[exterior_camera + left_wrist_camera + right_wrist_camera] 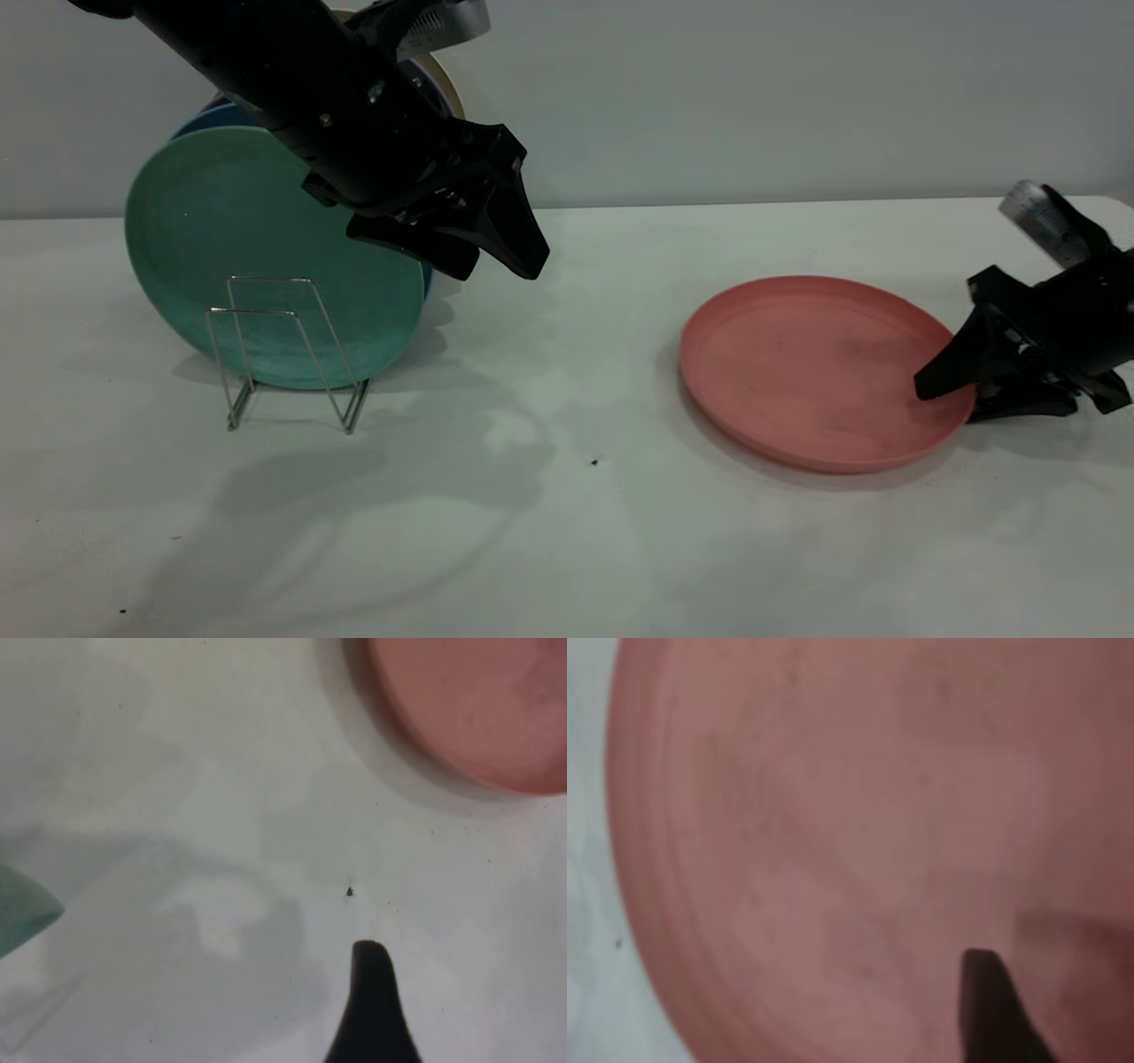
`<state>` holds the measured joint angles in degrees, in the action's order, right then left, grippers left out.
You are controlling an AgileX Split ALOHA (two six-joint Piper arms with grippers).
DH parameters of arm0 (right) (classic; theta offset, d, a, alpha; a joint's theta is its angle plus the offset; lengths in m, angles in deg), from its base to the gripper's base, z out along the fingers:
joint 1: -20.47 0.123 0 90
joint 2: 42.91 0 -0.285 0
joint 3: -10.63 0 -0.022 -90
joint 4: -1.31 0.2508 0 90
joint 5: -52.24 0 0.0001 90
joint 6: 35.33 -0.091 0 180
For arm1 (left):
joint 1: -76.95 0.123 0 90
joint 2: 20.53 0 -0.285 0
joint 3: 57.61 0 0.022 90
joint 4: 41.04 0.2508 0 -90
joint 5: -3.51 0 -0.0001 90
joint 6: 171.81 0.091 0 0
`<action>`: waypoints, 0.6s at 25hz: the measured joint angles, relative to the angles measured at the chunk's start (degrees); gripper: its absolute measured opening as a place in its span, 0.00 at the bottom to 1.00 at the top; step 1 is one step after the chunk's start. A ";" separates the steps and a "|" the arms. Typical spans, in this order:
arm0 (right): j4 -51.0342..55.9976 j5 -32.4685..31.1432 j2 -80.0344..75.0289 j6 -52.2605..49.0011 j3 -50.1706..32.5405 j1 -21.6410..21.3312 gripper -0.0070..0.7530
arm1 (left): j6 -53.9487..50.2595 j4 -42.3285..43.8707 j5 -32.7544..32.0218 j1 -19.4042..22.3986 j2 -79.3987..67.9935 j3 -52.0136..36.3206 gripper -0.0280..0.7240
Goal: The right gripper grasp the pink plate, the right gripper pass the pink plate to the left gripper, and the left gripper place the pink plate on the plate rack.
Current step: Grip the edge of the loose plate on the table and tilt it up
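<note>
Grasping step in hand: right gripper [952, 390] is at the right rim of the pink plate [811, 368], one finger over the plate's inner face, the other low outside the rim near the table. Jaws look apart, straddling the rim, not yet closed on it. Right wrist view agrees: one fingertip [988, 992] hangs over pink surface, no pinch visible.

Pink plate lies flat on the table [567, 532], right of centre, well apart from the plate rack [283, 354].

Left gripper [496, 252] hovers above the table between rack and plate, fingers apart, holding nothing. Its wrist view shows one fingertip [372, 992] over bare table, with the plate edge [478, 718] farther off.

Plate rack stands toward the table's left side. A green plate [266, 257] stands upright in it behind the front wire loops, with more plates stacked behind that. The front slot looks free.

Next move, my read: close the right jaws on the rim, then lift and tilt the plate up toward the middle so the left gripper can take the opposite edge. Rim is low and shallow, so a slip on closing is the main risk.
</note>
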<state>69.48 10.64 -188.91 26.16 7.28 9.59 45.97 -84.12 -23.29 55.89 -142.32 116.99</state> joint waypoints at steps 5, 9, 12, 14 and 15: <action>0.97 1.35 -0.31 5.18 0.00 0.61 0.05 | 0.02 -0.58 0.06 0.00 -0.20 0.00 0.82; 4.07 -2.53 -0.43 12.00 0.00 0.61 0.03 | 0.08 -5.26 0.06 0.00 -1.91 0.00 0.82; 6.66 -6.81 -0.43 15.29 0.00 0.61 0.03 | 1.55 -9.24 0.39 0.00 -3.46 0.00 0.82; 7.62 -8.98 -0.43 15.78 0.00 0.74 0.03 | 3.31 -12.01 0.66 0.00 -4.28 0.00 0.82; 7.75 -9.68 -0.43 16.04 0.00 1.01 0.03 | 4.12 -13.88 0.65 0.00 -4.65 0.04 0.82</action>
<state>77.23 0.96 -189.34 42.20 7.28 10.61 50.09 -98.00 -22.63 55.89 -146.97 117.03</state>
